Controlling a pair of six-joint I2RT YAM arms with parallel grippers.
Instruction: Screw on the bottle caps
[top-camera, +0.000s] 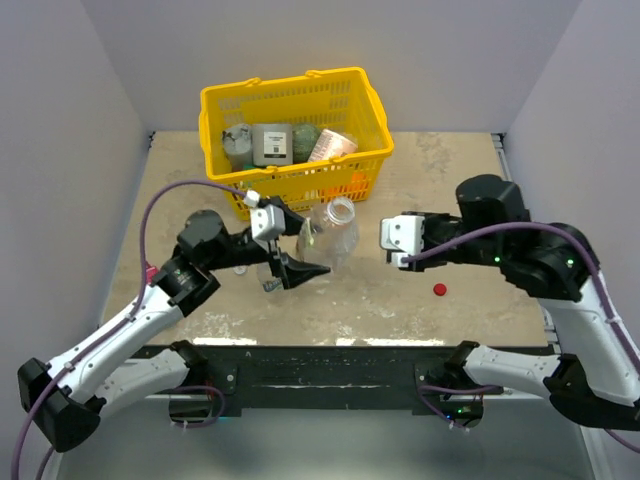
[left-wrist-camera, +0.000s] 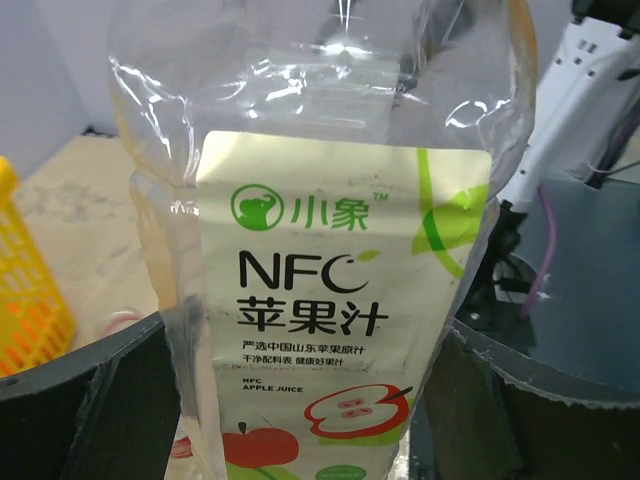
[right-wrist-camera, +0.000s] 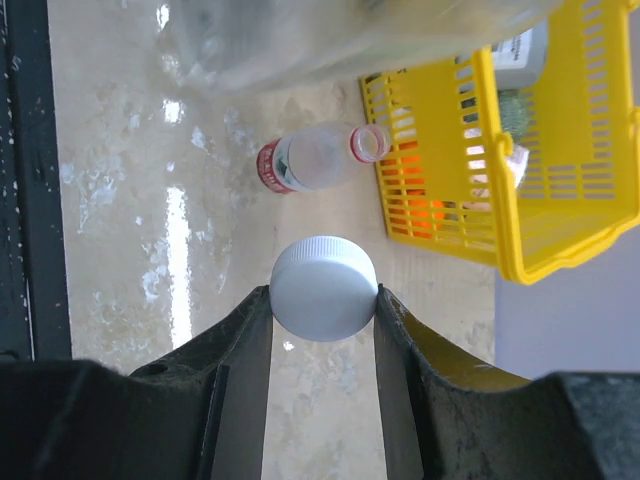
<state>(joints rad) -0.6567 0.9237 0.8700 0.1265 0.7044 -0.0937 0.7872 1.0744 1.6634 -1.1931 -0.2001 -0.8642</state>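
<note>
- Black fingers (right-wrist-camera: 235, 380) of the right gripper (right-wrist-camera: 323, 296) were clamped on a white cap (right-wrist-camera: 324, 285), one against each side of its ribbed rim, holding it above the table (right-wrist-camera: 120, 200).
- Beyond that cap, a slim red-labelled bottle (right-wrist-camera: 312, 157) stood upright on the table, uncapped, with its open neck pointing up.
- At the middle of the table, the left gripper (top-camera: 297, 268) grasped a large clear bottle (top-camera: 335, 238) near its base, and its dark fingers pressed both sides of the crinkled plastic.
- On that bottle, a cream label (left-wrist-camera: 330, 300) with a green logo and red apple artwork faced the left wrist camera.
- Seen from above, the large clear bottle was tilted, and its uncapped mouth pointed up and toward the basket.
- Just right of the bottle's neck, and apart from it, sat the right gripper with its cap.
- On the table near the right gripper lay a red cap (top-camera: 440, 290), touching no bottle.
- At the far side stood the basket, with jars and packets inside.
</note>
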